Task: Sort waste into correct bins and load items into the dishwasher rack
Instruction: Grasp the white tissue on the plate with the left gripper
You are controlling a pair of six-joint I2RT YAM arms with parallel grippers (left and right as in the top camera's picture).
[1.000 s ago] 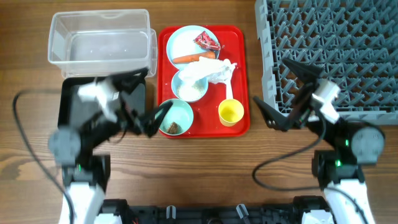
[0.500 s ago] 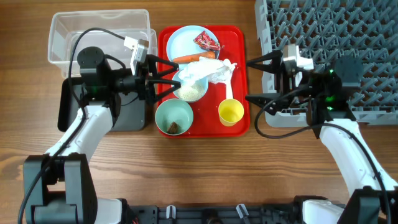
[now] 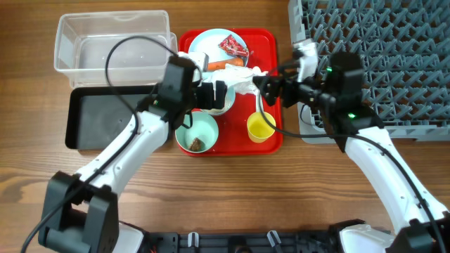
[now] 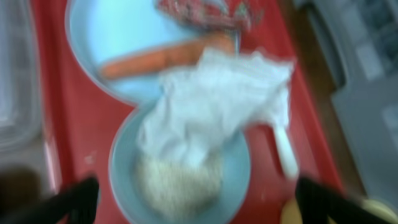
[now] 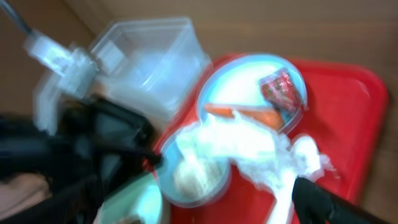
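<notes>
Red plastic is framing the whole job: the serving tray (image 3: 275,105) is carrying every dish and scrap, while the clear tub (image 3: 112,42), the black tray (image 3: 91,123) and the grey rack (image 3: 380,42) are holding none of it. By my reading you are working the opening step, going for the waste first.

The crumpled napkin (image 3: 245,79) is draping over the far rim of the light-blue bowl (image 4: 122,180) of rice and touching the carrot (image 3: 219,65) on the plate (image 3: 204,43), with the red wrapper (image 3: 234,47) just beyond. The pale green bowl (image 3: 184,130) and the yellow cup (image 3: 261,127) are waiting at the near edge.

You are reaching in from both sides at once. Your left gripper (image 3: 223,91) is hovering over the rice bowl, jaws spread wide and gripping nothing, its fingers (image 4: 74,199) sitting in the lower corners of the blurred wrist view with the napkin centred ahead. Your right gripper (image 3: 261,86) is hanging at the napkin's right edge, pointing left, likewise wide and empty.

Both grippers are crowding the same napkin, so the next move is calling for a choice: lower one arm onto a raised fold, pinch clear of the rice, and hold the other back.
</notes>
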